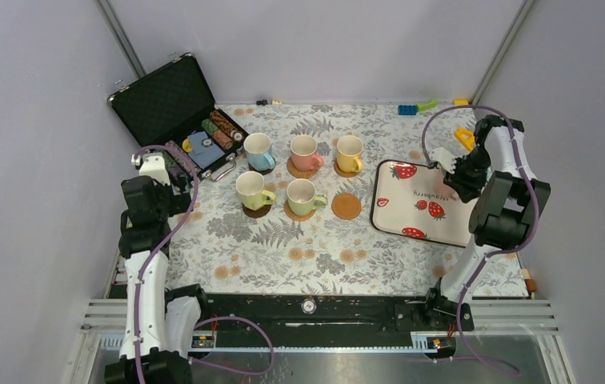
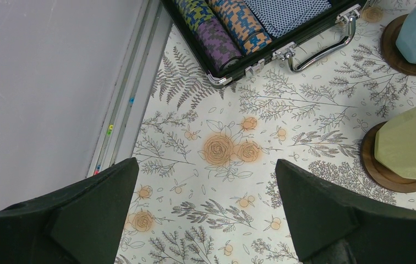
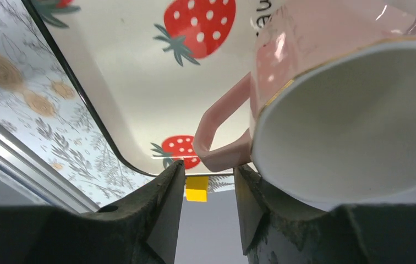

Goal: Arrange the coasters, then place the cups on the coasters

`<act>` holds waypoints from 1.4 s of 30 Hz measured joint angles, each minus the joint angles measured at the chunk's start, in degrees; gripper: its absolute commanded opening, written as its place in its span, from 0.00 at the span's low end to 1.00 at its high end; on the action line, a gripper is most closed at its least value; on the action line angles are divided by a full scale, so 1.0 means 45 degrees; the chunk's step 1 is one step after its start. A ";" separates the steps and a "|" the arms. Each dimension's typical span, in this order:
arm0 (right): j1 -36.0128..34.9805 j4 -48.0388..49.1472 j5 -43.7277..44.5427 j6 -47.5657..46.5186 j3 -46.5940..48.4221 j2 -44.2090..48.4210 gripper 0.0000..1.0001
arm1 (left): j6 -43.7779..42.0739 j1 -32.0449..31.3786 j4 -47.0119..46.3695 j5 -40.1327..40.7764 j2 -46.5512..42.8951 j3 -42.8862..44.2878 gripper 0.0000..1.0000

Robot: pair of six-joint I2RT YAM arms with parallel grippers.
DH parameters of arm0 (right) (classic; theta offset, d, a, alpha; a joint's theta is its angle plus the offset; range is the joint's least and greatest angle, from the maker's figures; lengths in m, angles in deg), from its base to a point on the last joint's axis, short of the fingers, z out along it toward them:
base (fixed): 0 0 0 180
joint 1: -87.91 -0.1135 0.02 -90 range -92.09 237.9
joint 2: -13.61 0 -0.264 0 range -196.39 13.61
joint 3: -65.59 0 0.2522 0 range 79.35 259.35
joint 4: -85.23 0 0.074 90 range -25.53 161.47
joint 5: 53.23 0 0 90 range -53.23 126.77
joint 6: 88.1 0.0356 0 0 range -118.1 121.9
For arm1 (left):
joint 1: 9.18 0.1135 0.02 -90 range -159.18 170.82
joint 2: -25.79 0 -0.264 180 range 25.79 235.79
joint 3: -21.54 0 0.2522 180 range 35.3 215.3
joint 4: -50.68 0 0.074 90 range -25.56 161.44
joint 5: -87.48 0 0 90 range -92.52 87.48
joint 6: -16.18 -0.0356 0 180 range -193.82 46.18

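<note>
Five cups stand on coasters in two rows: blue (image 1: 259, 150), pink (image 1: 305, 150), yellow (image 1: 350, 152), pale green (image 1: 250, 190) and green (image 1: 302, 194). One tan coaster (image 1: 346, 206) lies bare at the right end of the near row. The light pink cup (image 3: 316, 66) is over the strawberry tray (image 3: 140, 82), mouth toward the right wrist camera. My right gripper (image 3: 209, 164) has its jaws drawn close, the handle's lower corner between the tips. My left gripper (image 2: 206, 165) hangs open over the cloth, left of the pale green cup (image 2: 409, 143).
An open black case (image 1: 173, 104) of poker chips sits at the back left, close to the left gripper (image 1: 181, 186). The tray (image 1: 411, 228) fills the right side. Small toy blocks (image 1: 407, 109) lie along the back edge, and a yellow block (image 3: 196, 188) is beyond the tray.
</note>
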 measured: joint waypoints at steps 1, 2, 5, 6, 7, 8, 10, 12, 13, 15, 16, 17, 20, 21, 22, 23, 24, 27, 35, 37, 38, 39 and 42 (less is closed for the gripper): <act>-0.0102 0.0121 -0.0024 0.0505 -0.0204 0.0155 0.54 | 0.0000 0.0000 0.0000 0.0000 -0.0019 0.0000 0.99; -0.0180 0.0238 -0.0107 0.0996 -0.0340 0.0267 0.58 | 0.0000 0.0000 0.0000 -0.0005 -0.0049 0.0000 0.99; -0.0262 0.0855 -0.0374 0.2443 -0.0709 0.0573 0.63 | 0.0000 0.0000 0.0005 -0.0010 -0.0189 0.0000 0.99; -0.0262 0.1219 -0.0452 0.3031 -0.0918 0.0733 0.65 | 0.0000 0.0000 0.0000 -0.0015 -0.0238 0.0000 0.99; -0.0262 0.1457 -0.0461 0.3492 -0.1069 0.0850 0.66 | 0.0000 0.0000 0.0000 -0.0019 -0.0282 0.0000 0.99; -0.0257 0.1773 -0.0500 0.4099 -0.1253 0.1005 0.68 | 0.0000 0.0000 0.0005 -0.0019 -0.0311 0.0000 0.99; -0.0248 0.2331 -0.0549 0.5289 -0.1564 0.1273 0.79 | 0.0000 0.0000 0.0005 -0.0053 -0.0364 0.0000 0.99; -0.0189 0.2822 -0.0719 0.6455 -0.1870 0.1559 0.85 | 0.0000 0.0000 0.0000 -0.0063 -0.0398 0.0000 0.99; -0.0155 0.3128 -0.0840 0.7038 -0.2093 0.1768 0.86 | 0.0000 0.0000 0.0005 -0.0068 -0.0408 0.0000 0.99; -0.0087 0.3599 -0.1025 0.7893 -0.2540 0.2166 0.86 | 0.0000 0.0000 0.0005 -0.0078 -0.0442 0.0000 0.99; -0.0063 0.3963 -0.1122 0.8364 -0.2919 0.2443 0.86 | 0.0000 0.0000 0.0005 -0.0102 -0.0476 0.0000 0.99; -0.0039 0.4274 -0.1156 0.8772 -0.3283 0.2715 0.86 | 0.0000 0.0000 0.0000 -0.0117 -0.0510 0.0000 0.99; -0.0010 0.5343 -0.1205 0.9991 -0.4260 0.3351 0.84 | 0.0000 0.0000 0.0000 -0.0199 -0.0631 0.0000 0.99; -0.0010 0.5751 -0.1205 1.0438 -0.4493 0.3458 0.84 | -0.0005 0.0000 0.0000 -0.0233 -0.0661 0.0000 0.99; -0.0010 0.6037 -0.1209 1.0763 -0.4600 0.3483 0.82 | 0.0000 0.0000 0.0000 -0.0253 -0.0670 0.0000 0.99; -0.0010 0.6339 -0.1219 1.1079 -0.4677 0.3483 0.80 | 0.0000 0.0000 0.0005 -0.0267 -0.0680 0.0000 0.99; -0.0010 0.6659 -0.1224 1.1404 -0.4765 0.3478 0.79 | 0.0000 0.0000 0.0010 -0.0291 -0.0690 0.0000 0.99; -0.0010 0.7664 -0.1234 1.2468 -0.4988 0.3473 0.74 | -0.0005 0.0000 0.0005 -0.0311 -0.0782 0.0000 0.99; 0.0000 0.9471 -0.0685 1.3901 -0.5591 0.3128 0.32 | -0.0010 0.0000 0.0005 -0.0641 -0.0967 0.0000 0.99; 0.0000 0.9632 -0.0665 1.4081 -0.5644 0.3007 0.13 | -0.0005 0.0000 0.0005 -0.0709 -0.0962 -0.0005 0.99; 0.0000 0.9738 -0.0675 1.4115 -0.5678 0.2977 0.00 | -0.0005 0.0005 0.0005 -0.0729 -0.0962 0.0000 0.99; 0.0005 0.9836 -0.0724 1.4163 -0.5693 0.2973 0.00 | -0.0005 0.0000 0.0005 -0.0738 -0.0962 -0.0005 0.99; 0.0010 0.9972 -0.0767 1.4192 -0.5756 0.2982 0.00 | -0.0010 0.0000 0.0005 -0.0777 -0.0962 -0.0005 0.99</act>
